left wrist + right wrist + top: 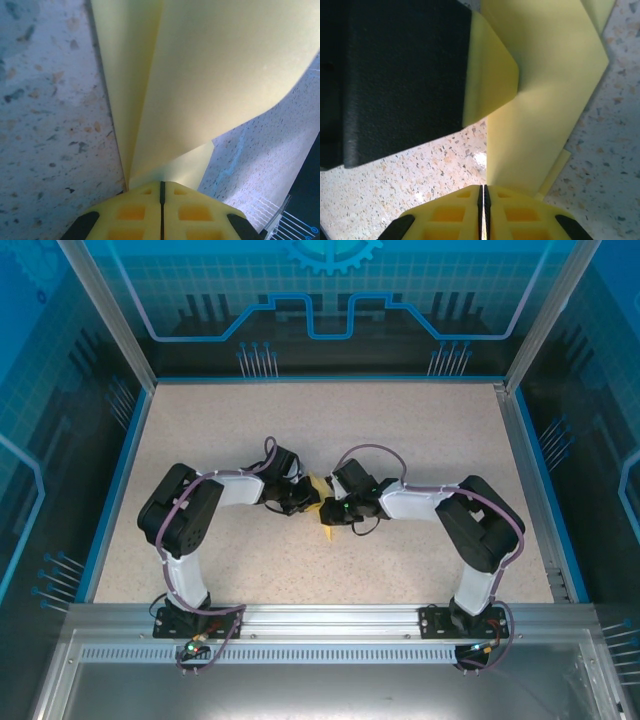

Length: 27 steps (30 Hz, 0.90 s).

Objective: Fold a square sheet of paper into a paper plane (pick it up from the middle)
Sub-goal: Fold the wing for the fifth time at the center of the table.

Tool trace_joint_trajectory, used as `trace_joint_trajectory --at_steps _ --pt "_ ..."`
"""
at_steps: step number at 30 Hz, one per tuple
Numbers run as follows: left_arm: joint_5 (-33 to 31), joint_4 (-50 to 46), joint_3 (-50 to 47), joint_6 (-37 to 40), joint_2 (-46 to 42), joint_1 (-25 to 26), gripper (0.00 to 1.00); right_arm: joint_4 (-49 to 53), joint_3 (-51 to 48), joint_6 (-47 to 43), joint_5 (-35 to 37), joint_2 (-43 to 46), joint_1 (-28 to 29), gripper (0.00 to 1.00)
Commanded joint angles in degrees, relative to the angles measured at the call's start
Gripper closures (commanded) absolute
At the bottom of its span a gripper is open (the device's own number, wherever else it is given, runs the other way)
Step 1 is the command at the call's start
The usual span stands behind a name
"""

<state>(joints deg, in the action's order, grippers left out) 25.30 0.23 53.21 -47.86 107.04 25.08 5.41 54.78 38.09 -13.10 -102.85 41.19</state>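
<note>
Left gripper [161, 186]: fingers pressed together, pinching a fold of the square sheet of paper [215, 75]. In its wrist view the yellow layers fan out toward 12 o'clock.
Right gripper [481, 189]: fingers closed on the same sheet, which rises from the tips toward 1 o'clock.
Paper's place: centre of the speckled table [420, 430], bent into layers and largely hidden between the two grippers.
Arms: left gripper at the paper's 9 o'clock, right gripper at its 3 o'clock, nearly touching.
</note>
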Motion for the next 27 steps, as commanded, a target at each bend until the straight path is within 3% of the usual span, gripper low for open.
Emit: trace_joint_trajectory --at_steps 1,11,18,27 --pt "-0.7 -4.98 0.49 0.43 1.29 -0.21 0.91 -1.64 1.34 -0.66 0.0 -2.53 -0.5 0.89" --pt "-0.68 -4.81 0.15 -0.05 1.15 -0.21 0.91 -0.75 -0.27 -1.6 -1.64 -3.82 -0.3 0.89" --pt "-1.51 -5.49 0.14 -0.21 1.41 -0.22 0.91 4.49 -4.04 -6.33 -5.21 1.61 1.61 0.89" --pt "-1.4 -5.24 -0.12 -0.3 1.5 -0.21 0.91 6.21 -8.54 -6.68 -2.81 8.8 2.85 0.9"
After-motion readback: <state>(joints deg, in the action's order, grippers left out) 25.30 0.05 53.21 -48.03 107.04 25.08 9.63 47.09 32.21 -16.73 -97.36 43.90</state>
